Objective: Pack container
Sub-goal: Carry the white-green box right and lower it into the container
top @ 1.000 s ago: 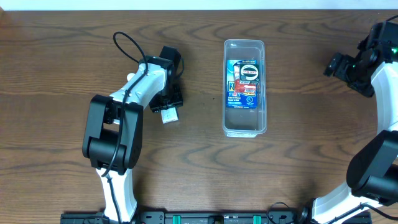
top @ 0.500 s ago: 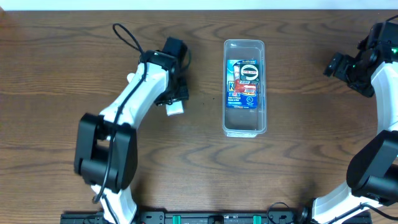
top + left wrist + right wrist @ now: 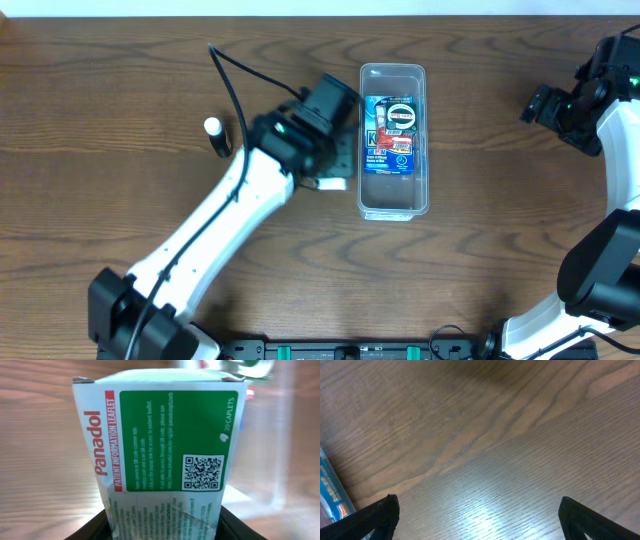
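The container point(image 3: 392, 203) is a long clear bin standing upright in the middle of the table, with a blue packet point(image 3: 392, 135) lying inside it. My left gripper point(image 3: 331, 163) hovers right beside the bin's left wall, shut on a white and green Panadol box point(image 3: 160, 445). The box's white edge point(image 3: 333, 183) sticks out below the gripper in the overhead view. In the left wrist view the box fills the frame, and the bin's clear wall point(image 3: 282, 440) shows to its right. My right gripper point(image 3: 540, 103) stays far right, open over bare wood point(image 3: 477, 515).
A small stick with a white cap point(image 3: 213, 130) lies on the table left of the left arm. The blue packet's corner point(image 3: 331, 491) shows at the left edge of the right wrist view. The table is dark wood.
My left arm has swung right from the table's left part to the container's left wall, carrying the Panadol box. The white-capped stick is now uncovered. The right arm has not moved.
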Controlling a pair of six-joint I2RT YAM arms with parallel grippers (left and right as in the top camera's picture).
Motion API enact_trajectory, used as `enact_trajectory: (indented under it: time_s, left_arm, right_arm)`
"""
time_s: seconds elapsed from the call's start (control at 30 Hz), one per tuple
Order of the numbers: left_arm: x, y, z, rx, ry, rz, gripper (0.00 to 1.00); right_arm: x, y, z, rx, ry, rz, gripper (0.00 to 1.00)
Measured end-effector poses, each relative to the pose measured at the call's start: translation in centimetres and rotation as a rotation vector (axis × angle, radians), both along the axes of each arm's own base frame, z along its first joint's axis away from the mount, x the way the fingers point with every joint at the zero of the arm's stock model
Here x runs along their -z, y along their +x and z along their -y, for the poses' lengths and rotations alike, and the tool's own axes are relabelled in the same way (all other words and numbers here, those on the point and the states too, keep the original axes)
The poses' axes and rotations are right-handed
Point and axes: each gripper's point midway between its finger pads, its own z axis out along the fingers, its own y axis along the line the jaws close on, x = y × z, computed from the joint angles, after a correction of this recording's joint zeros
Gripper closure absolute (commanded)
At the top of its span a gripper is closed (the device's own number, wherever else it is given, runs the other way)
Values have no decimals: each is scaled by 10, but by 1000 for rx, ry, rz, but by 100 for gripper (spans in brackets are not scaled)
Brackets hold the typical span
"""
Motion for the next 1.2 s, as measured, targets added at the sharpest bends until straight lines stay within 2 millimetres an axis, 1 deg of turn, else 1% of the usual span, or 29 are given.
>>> enact_trajectory:
  time_s: [0.07,0.17,0.3,0.43,0.57,0.63,0.7,0.8,0.9,0.97,1.03,1.2]
  left_arm:
    - [-6,-10,17,26,-27,12,47]
    - [-9,-23,42,60,-62,21,47]
    - [-15,-29,66,91,-111,47,47]
    - [-20,-22,80,89,-159,84,47]
    - [-24,-8,94,86,-204,134,47]
    - [-21,0,103,87,-220,151,47]
    - [-13,6,109,85,-222,157,47]
    - [9,13,114,79,-191,138,47]
    - [34,18,113,70,-142,112,47]
    - [45,21,111,62,-118,99,47]
    - [49,23,107,53,-103,94,47]
    - [50,28,100,37,-93,97,47]
  right_arm:
    - [0,0,0,0,0,1,1]
    - [0,0,0,0,0,0,1]
    - [0,0,0,1,0,0,1]
    - [0,0,0,0,0,0,1]
    - [0,0,0,0,0,0,1]
    - [0,0,0,0,0,0,1]
    - [0,0,0,0,0,1,1]
    - [0,0,0,0,0,0,1]
    - [0,0,0,0,0,1,1]
    - [0,0,0,0,0,0,1]
    - [0,0,0,1,0,0,1]
    - [0,0,0,0,0,1,1]
